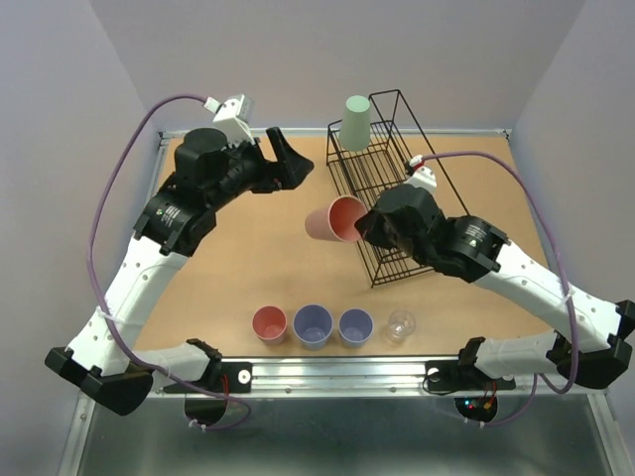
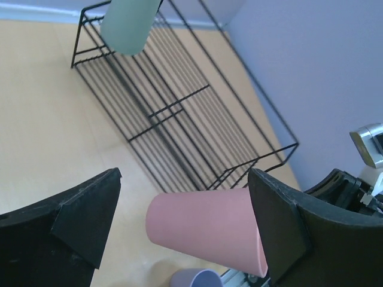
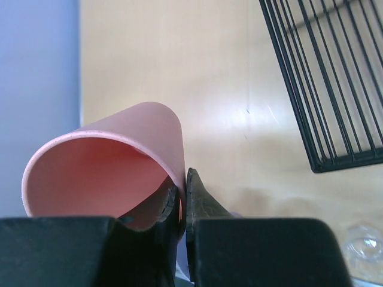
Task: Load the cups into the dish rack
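Pinching the rim of a salmon-red cup (image 1: 332, 220), the right gripper (image 1: 362, 230) holds it sideways beside the dish rack (image 1: 389, 188).
Left gripper (image 1: 281, 164): fingers spread wide, holding nothing.

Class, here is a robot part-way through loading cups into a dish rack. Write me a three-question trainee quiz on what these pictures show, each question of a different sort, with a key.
1. True or false: the left hand is open and holds nothing.
2. How many cups stand in the row of cups along the near edge of the table?
3. Which cup does the right hand pinch by its rim?
A. the lavender-blue cup
B. the salmon-red cup
C. the clear cup

Key: 1 true; 2 four; 3 B.
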You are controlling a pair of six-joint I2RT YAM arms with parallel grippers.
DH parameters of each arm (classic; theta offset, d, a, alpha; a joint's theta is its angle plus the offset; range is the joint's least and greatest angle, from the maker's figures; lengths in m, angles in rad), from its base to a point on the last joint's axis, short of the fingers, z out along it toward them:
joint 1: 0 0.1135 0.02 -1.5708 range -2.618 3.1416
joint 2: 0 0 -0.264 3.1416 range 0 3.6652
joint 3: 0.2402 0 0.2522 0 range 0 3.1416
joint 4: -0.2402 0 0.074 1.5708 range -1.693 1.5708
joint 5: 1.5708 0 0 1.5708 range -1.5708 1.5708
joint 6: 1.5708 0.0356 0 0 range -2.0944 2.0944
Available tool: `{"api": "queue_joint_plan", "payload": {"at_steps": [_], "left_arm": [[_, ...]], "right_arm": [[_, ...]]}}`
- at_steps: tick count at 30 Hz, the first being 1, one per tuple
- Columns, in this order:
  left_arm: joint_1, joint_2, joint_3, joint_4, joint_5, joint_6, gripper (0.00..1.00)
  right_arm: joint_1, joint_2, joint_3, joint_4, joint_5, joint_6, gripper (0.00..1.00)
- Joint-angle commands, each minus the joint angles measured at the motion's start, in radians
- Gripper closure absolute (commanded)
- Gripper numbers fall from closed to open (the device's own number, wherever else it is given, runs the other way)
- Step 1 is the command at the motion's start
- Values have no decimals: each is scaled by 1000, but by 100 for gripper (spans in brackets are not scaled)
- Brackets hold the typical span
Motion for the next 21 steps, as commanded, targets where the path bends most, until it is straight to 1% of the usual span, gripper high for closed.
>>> {"api": "queue_joint_plan", "payload": {"at_steps": [1, 2, 3, 4, 5, 6, 7, 8, 9, 11, 15, 18, 21], "left_arm": [[91, -18, 63, 98, 249, -144, 1], [111, -27, 30, 136, 359, -188, 1], [147, -36, 2, 229, 411, -234, 1], [160, -49, -32, 291, 457, -344, 1], [169, -75, -113, 358, 536, -403, 1], [180, -89, -156, 433, 569, -461, 1], [184, -115, -197, 591, 596, -588, 1], [187, -124, -284, 680, 644, -654, 1], [187, -132, -331, 871, 661, -735, 1], [189, -141, -421, 1006, 679, -880, 1], [186, -142, -469, 1161, 666, -954, 1], [168, -129, -480, 1328, 650, -1023, 1], [134, -113, -474, 1390, 612, -1045, 1]], "right_arm": [[0, -62, 125, 23, 143, -42, 99], [-2, -108, 127, 74, 161, -70, 100], [0, -145, 113, 122, 163, -94, 100], [-2, -182, 92, 175, 162, -119, 99], [0, -259, 34, 290, 160, -162, 100], [0, -294, 9, 346, 157, -186, 99], [0, -321, -17, 393, 157, -208, 100], [-2, -364, -40, 450, 162, -229, 100], [-2, -375, -45, 472, 162, -243, 100], [0, -384, -43, 510, 131, -277, 100], [0, -371, -31, 564, 57, -292, 100], [-2, -345, -30, 592, 28, -283, 100], [-2, -311, -17, 618, 7, -285, 100]]}}
